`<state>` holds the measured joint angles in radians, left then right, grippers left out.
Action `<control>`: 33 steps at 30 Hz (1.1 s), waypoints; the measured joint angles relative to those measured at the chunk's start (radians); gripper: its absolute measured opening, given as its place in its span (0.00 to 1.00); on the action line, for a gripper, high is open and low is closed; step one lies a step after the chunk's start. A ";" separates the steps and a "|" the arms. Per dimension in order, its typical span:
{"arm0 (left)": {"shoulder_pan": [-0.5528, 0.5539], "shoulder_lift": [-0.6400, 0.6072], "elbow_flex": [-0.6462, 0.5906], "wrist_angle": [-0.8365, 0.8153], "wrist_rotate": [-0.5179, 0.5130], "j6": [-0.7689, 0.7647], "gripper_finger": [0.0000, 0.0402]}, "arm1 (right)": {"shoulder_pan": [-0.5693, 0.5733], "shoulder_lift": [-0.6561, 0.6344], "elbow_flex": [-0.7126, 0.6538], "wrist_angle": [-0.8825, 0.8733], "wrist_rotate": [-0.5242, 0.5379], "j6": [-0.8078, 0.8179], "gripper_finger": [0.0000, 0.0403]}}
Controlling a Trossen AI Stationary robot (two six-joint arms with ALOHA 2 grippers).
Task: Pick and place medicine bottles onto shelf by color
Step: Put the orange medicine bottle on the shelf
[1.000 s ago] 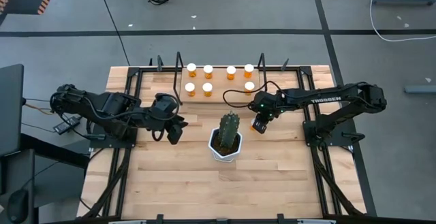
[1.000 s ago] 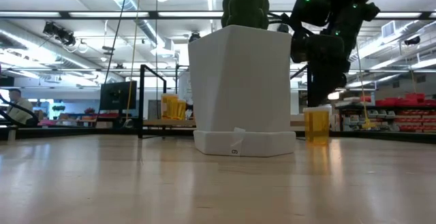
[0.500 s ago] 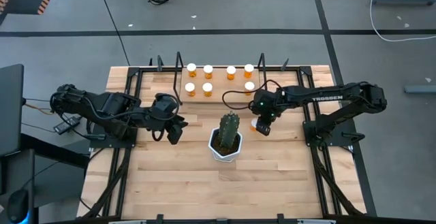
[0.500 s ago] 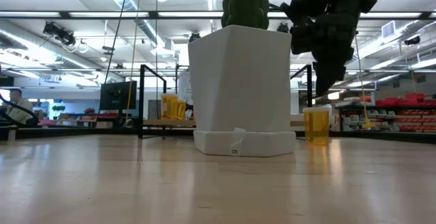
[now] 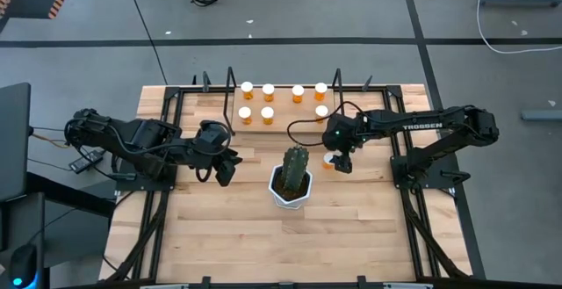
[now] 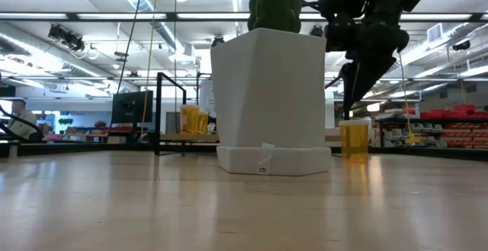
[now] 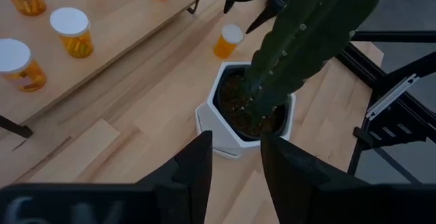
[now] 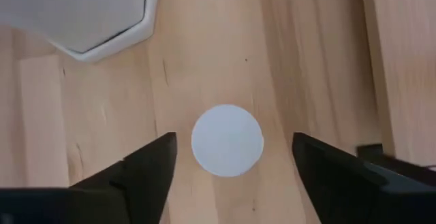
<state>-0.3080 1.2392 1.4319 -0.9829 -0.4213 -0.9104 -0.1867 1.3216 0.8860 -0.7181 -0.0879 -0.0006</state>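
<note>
I am looking down on the table (image 5: 219, 227) from the high view. The right gripper (image 5: 341, 161) is hovering over a lone bottle (image 5: 328, 159) that is standing upright on the table just beside the pot (image 5: 283, 198), on the right arm's side. In the right wrist view the fingers (image 8: 146, 166) are standing wide apart on either side of the bottle's white cap (image 8: 227, 140), touching nothing; the claw is open and holding nothing. In the low view the same bottle (image 6: 354, 139) is sitting on the tabletop with the right gripper (image 6: 354, 91) hanging above it, clear of the cap.

The shelf (image 5: 283, 113) is lying at the far edge of the table, between the two arms. I am counting seven bottles (image 5: 267, 90) standing on it, white caps up: four in the back row and three in the front row. The cactus (image 5: 294, 167) is rising from the pot at mid-table, between the grippers.

The left gripper (image 5: 225, 171) is waiting high over the table on the left side, well apart from the shelf and near the pot. In the left wrist view its fingers (image 7: 194, 173) are showing a narrow gap with nothing between them; I am reporting that claw as partly open and empty.
</note>
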 joint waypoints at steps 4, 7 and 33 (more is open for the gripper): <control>0.000 0.000 0.000 0.000 0.000 0.002 0.33 | 0.013 -0.002 -0.009 0.020 0.000 -0.055 0.80; 0.000 0.000 0.000 0.000 0.000 0.005 0.33 | 0.033 -0.002 -0.033 0.037 0.001 -0.104 0.82; 0.000 0.000 0.000 -0.001 -0.001 0.016 0.34 | 0.061 -0.002 -0.180 0.206 0.072 -0.153 0.82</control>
<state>-0.3081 1.2392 1.4319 -0.9836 -0.4221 -0.8940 -0.1257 1.3197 0.7063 -0.5124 -0.0159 -0.1533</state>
